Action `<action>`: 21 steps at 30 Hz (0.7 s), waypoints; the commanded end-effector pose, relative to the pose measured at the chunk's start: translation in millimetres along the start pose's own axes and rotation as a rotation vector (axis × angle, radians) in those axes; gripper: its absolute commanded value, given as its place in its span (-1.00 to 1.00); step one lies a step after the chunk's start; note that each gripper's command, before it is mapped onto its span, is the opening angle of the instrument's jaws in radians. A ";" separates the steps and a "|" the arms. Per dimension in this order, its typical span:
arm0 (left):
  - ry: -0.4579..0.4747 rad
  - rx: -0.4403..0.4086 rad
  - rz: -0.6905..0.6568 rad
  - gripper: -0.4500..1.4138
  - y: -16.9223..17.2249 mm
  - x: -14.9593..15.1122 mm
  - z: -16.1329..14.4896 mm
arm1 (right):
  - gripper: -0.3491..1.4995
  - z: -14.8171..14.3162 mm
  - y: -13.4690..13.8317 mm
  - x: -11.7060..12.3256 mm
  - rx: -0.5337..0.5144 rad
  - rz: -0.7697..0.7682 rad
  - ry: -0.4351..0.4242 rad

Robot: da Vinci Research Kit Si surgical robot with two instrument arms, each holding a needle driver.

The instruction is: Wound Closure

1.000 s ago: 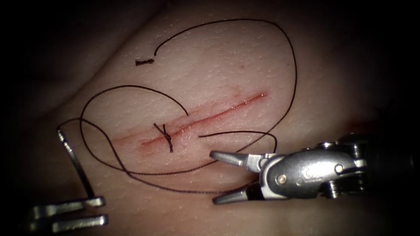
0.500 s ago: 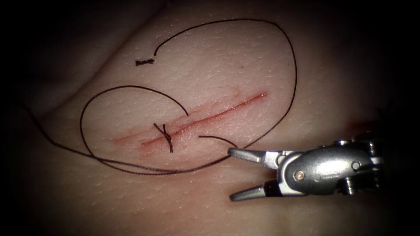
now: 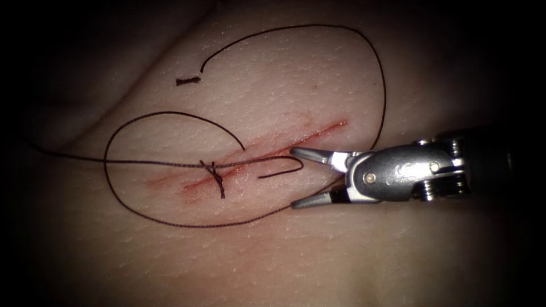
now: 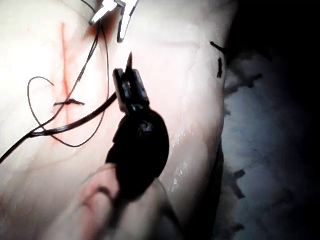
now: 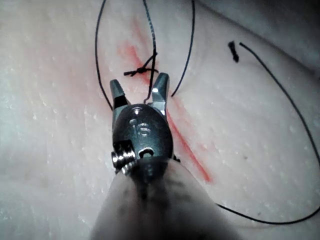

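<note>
The right hand (image 3: 294, 178) comes in from the right of the frame. It is wide open and holds nothing, and its two tips sit near the middle, at and just below the right half of the cut (image 3: 284, 146). The cut is a thin red line on the tissue (image 3: 284, 256). A knot (image 3: 215, 177) sits on the cut, left of middle. The thread (image 3: 159, 163) runs from the left edge over the knot and bends back near the right hand's tips, and more of it lies in big loops around it. In the left wrist view, the left hand (image 4: 129, 75) is closed on the needle. A small cut end (image 3: 187, 81) lies in the upper left.
</note>
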 end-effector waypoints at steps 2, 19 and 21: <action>-0.005 0.013 -0.005 -1.00 0.1 -0.5 -0.3 | 0.71 0.1 0.0 -0.8 0.003 0.023 0.009; -0.003 0.052 0.002 -1.00 -0.4 0.3 -1.1 | 0.65 6.5 -0.4 -5.1 -0.001 0.207 -0.030; -0.002 0.051 0.002 -1.00 -0.4 0.3 -1.2 | 0.65 7.0 -0.5 -6.2 0.001 0.250 -0.041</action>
